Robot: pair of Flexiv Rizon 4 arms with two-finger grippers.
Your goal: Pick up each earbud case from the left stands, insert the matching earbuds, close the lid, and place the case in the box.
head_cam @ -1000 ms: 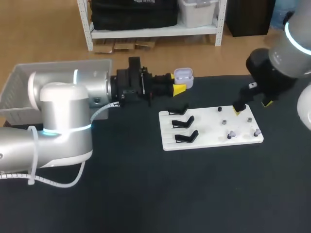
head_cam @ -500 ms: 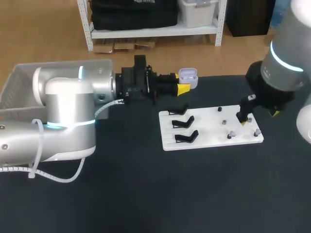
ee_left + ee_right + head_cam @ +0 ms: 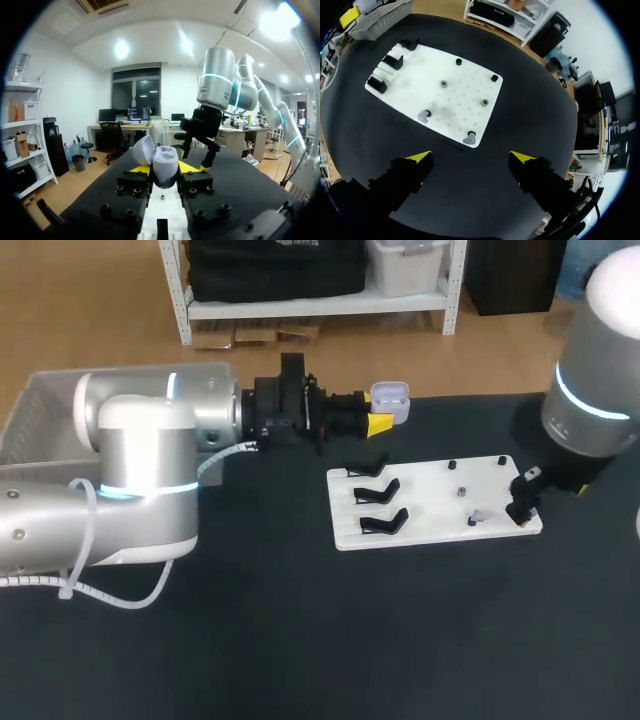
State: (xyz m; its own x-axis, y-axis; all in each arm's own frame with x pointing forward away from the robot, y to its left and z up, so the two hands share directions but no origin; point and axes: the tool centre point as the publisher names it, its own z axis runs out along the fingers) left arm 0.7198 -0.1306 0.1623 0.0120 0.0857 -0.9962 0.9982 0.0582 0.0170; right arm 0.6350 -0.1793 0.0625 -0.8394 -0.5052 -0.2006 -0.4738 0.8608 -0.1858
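Earbud case (image 3: 164,159), lavender with its lid open, was held clamped between the yellow tips of the left gripper (image 3: 163,169) at the table's far edge. The right gripper (image 3: 470,157) was spread wide, empty, over the white board's (image 3: 455,95) right end.

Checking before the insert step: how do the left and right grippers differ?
The left gripper is shut on the open earbud case; the right gripper is open and empty. The left gripper points level, the right gripper down at the white board. Both have yellow tips.
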